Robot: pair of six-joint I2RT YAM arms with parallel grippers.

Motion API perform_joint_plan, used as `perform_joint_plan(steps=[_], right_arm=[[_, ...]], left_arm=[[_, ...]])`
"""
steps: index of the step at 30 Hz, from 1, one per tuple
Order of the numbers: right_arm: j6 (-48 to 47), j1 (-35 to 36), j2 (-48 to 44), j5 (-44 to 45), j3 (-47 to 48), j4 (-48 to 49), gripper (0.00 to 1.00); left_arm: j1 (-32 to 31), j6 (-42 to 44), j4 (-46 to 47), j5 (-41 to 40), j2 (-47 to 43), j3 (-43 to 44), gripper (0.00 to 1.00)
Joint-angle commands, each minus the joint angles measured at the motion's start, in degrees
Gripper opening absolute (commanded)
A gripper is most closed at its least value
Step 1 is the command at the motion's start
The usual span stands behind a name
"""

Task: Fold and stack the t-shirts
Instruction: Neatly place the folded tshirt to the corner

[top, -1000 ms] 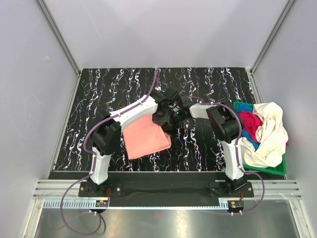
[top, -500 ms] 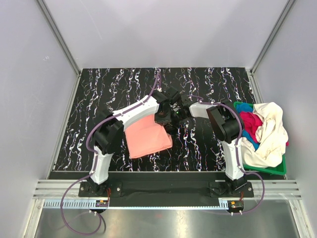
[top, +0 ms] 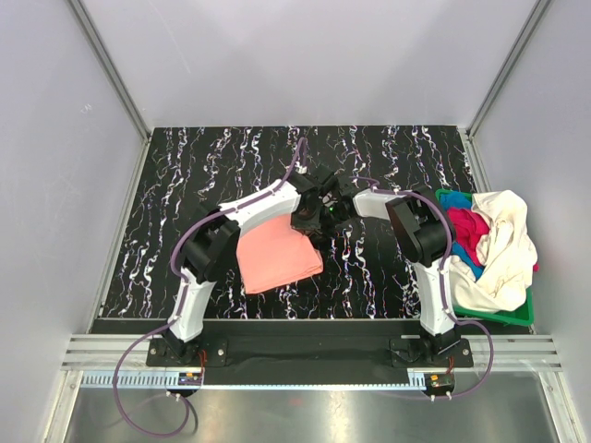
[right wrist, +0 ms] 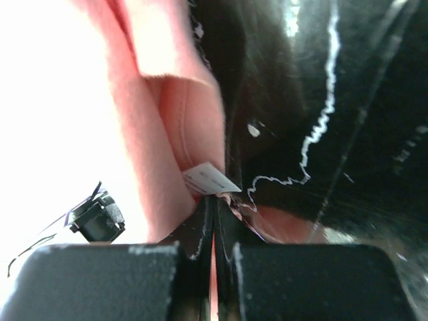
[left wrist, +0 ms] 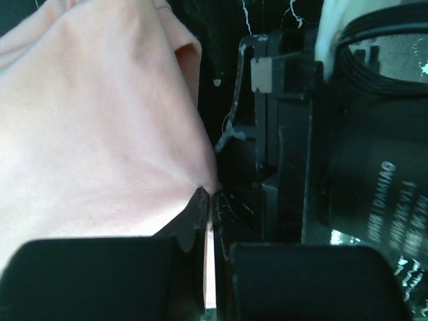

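The salmon-pink t-shirt [top: 278, 260] lies folded on the black marbled table [top: 185, 185], left of centre. Its far right corner is pinched by the left gripper [left wrist: 206, 204] and the right gripper [right wrist: 215, 204], each pressed together on the cloth, the right just beside the white neck label [right wrist: 208, 179]. Over the last second the shirt and the left arm have shifted slightly rightward.
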Motion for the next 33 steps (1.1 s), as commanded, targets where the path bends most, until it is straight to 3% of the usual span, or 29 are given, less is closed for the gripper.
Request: perform_joint_plan(steps=[1,2,4,6,7,11,14,17,20,26,33], right_arm=[[-3.9,-0.3,-2.2,7.7,1.2,-7.8,0.0],[-5.3,-0.6,-2.9,8.2,2.0,-9.0,0.0],[-6.4,-1.2,-5.2,9.9,2.5,-12.4,0.01],[-8.0,-2.3,-6.7,11.3,3.7,-14.7,0.03],[-9.5,-2.7,-7.9,11.9,4.1,-17.6,0.1],[-14.3,-3.9,-11.7,15.7,5.1,-23.5,0.15],[-16.5,-4.0,-16.2,15.6,2.5,-24.4,0.18],[-18.3,-3.6,-19.0,10.1,0.4,-23.5,0.2],[-19.2,-2.2,-18.5,1.2,-0.3,-22.6,0.2],[-17.6,1.6,-11.6,-6.5,0.9,-21.3,0.18],[-18.8,0.4,-10.7,-7.7,-5.5,-18.4,0.15]], left_arm=[[0.4,2.2,7.2,0.4,-1.4,-1.8,0.02],[0.4,2.1,8.3,0.8,-2.0,-2.3,0.06],[0.4,2.2,10.1,1.1,-5.4,-5.2,0.24],[0.4,1.7,13.0,0.9,-8.6,-7.8,0.31],[0.4,1.6,13.6,0.7,-11.9,-8.7,0.38],[0.5,2.5,16.6,0.5,-19.8,-12.1,0.54],[0.8,3.1,16.9,0.5,-25.7,-13.2,0.58],[2.0,3.0,16.9,2.1,-29.0,-16.0,0.58],[4.6,2.8,17.4,5.6,-31.5,-20.4,0.49],[10.6,0.4,19.8,13.3,-33.8,-33.0,0.37],[11.4,-2.1,23.7,17.1,-36.5,-44.1,0.29]])
